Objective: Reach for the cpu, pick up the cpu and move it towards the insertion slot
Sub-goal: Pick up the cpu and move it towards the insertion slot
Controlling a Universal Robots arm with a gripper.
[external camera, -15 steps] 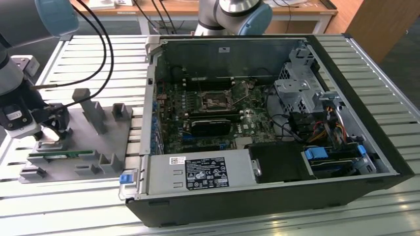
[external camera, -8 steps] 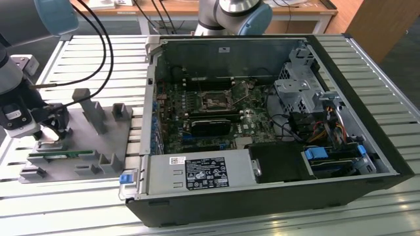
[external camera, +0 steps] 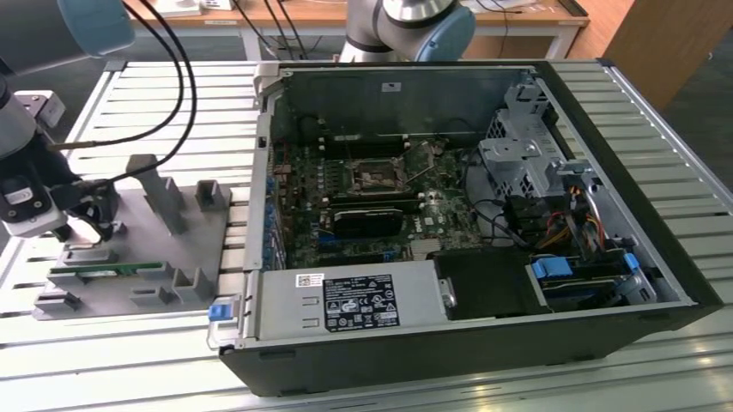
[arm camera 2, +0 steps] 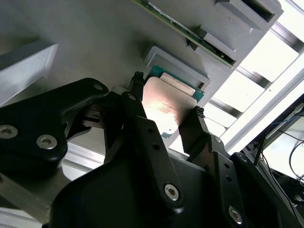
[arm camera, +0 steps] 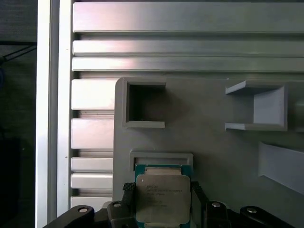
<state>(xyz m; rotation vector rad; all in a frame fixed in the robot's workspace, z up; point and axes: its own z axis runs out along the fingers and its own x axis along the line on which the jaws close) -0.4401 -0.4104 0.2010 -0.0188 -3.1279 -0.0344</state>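
The gripper [arm camera: 162, 189] is down low over a grey tray [arm camera: 213, 142] that sits on the slatted table [external camera: 172, 112]. The cpu [arm camera: 163, 202] is right between its two fingers [arm camera: 127, 192] - one black finger on each of two opposite sides of the chip. Both fingers look pressed against the chip's edges, so the gripper is pinching it.

The chip sits by its little holder, close to one edge of the tray. I cannot tell if it has come up off the tray yet. It is slightly oblong, with the fingers on its longer sides.

The insertion slot [external camera: 376, 177] is inside the open computer case [external camera: 458, 343], on the board at the bottom. In the exterior view the gripper [external camera: 89, 221] is well apart from it - the slot lies toward the exterior view's right, past the case wall.
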